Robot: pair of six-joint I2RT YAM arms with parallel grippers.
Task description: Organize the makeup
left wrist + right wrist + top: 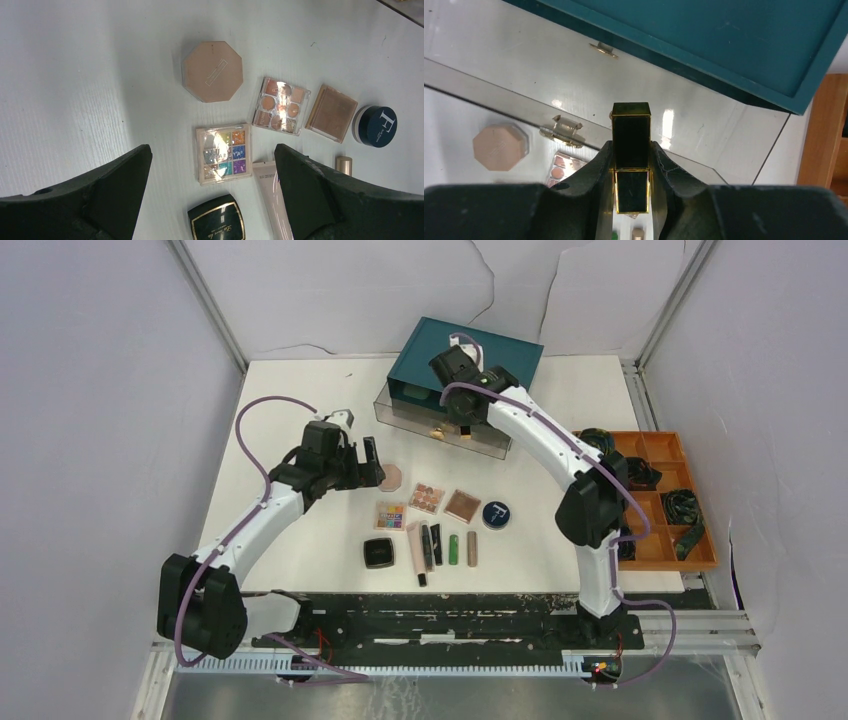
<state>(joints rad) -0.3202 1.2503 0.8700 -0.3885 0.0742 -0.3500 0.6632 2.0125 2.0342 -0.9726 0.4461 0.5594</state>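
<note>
Right claw (631, 167) clenched on black gold-edged lipstick (631, 132); left claw (212, 152) released, colourful palette (223, 154) centred below.

L arm (250, 530) bent at elbow, forearm reaching fwd and to the right, wrist tipped down. L gripper (366, 466) pointing down, jaws fully apart, nothing between them. R arm (545, 435) stretched far fwd and to the left, wrist angled down. R gripper (631, 172) jaws clamped on a lipstick (631, 125), which sticks out past the tips.

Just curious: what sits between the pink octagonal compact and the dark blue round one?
A clear palette and a bronze palette, per the left wrist view.
</note>
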